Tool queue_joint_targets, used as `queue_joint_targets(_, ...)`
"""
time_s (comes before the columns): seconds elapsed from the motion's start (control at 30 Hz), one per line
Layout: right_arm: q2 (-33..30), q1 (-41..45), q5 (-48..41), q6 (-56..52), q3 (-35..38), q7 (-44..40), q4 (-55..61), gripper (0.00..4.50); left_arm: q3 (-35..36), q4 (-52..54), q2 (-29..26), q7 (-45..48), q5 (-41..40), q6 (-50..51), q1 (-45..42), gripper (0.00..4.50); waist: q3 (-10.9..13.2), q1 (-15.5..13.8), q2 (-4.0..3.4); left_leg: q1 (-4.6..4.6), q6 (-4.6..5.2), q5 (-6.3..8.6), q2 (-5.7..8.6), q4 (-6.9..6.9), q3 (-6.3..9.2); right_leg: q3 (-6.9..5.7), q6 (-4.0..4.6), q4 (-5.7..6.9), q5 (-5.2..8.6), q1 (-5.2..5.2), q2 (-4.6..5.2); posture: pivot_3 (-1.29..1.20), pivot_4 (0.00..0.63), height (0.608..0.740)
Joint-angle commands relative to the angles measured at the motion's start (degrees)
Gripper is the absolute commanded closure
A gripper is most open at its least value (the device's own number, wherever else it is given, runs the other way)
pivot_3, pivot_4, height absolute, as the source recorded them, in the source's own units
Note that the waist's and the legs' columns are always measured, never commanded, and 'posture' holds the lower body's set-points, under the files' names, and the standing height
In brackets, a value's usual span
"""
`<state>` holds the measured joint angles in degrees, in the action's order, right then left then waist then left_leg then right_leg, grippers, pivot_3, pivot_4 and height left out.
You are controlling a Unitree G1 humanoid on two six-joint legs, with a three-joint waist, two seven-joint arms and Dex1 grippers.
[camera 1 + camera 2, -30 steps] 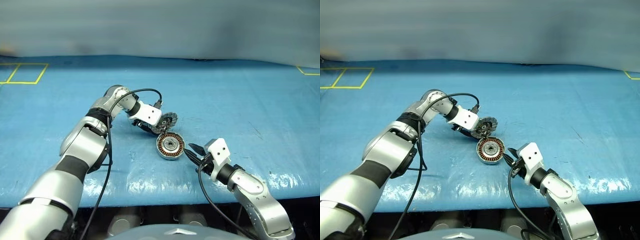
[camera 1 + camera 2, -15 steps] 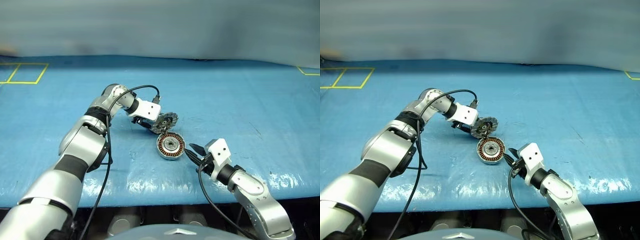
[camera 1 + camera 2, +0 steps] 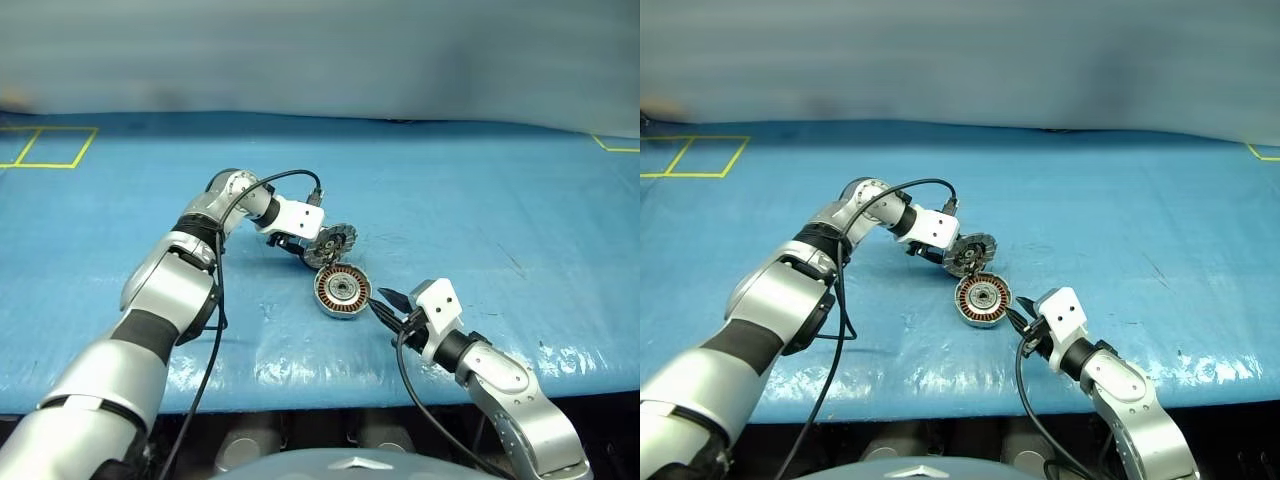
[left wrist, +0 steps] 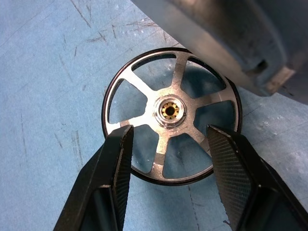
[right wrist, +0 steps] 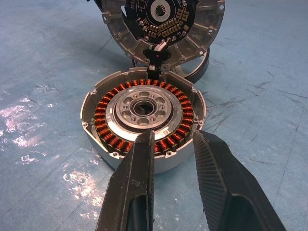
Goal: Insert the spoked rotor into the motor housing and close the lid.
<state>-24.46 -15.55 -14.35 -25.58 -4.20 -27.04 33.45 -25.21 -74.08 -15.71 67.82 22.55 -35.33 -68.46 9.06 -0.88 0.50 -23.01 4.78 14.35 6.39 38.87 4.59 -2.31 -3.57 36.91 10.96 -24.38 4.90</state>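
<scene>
My left jaws (image 4: 168, 144) stand open at the rotor (image 4: 171, 109), both fingertips over its near part, with the raised lid (image 3: 334, 241) crowding in just beyond it. My right jaws (image 5: 173, 144) stand part open at the near wall of the housing (image 5: 144, 118); its open top, windings showing, is bare from above. The lid stands tilted at the housing's far rim, blocking any approach from behind. Bare blue bench (image 3: 520, 200) lies wide on every other side, so both arms have room to swing outward.
</scene>
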Motion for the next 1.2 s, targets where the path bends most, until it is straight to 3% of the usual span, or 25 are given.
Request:
queue_joint_targets(0.03, 0.19, 0.34, -0.37, 0.38, 0.02, 0.17, 2.03, 3.19, 0.72, -0.01, 0.21, 0.15, -0.08, -0.22, -0.98, 1.96, 0.0, -0.01, 0.0, 0.0, 0.02, 0.01, 0.0, 0.04, 0.0, 0.0, -0.01, 0.0, 0.0, 0.01, 0.0, 0.0, 0.15, 0.74)
queue_joint_targets(0.5, -0.07, 1.19, -0.32, 0.27, -0.06, -0.22, 1.53, 3.19, 2.74, 0.18, 0.85, 0.29, -1.34, 0.23, -1.77, 1.96, 0.0, -0.03, 0.0, -0.01, 0.07, 0.04, 0.0, 0.16, -0.01, 0.01, 0.01, 0.02, -0.07, 0.04, -0.01, 0.0, 0.15, 0.74)
queue_joint_targets(1.2, 0.16, 0.36, -0.15, 0.89, -0.25, 0.78, 1.53, 3.19, -0.87, -0.67, 0.76, -2.08, 4.25, 0.82, 0.24, 1.96, 0.0, -0.05, 0.0, -0.02, 0.09, 0.06, -0.01, 0.18, -0.03, 0.01, 0.08, 0.01, -0.12, 0.04, -0.01, 0.0, 0.15, 0.74)
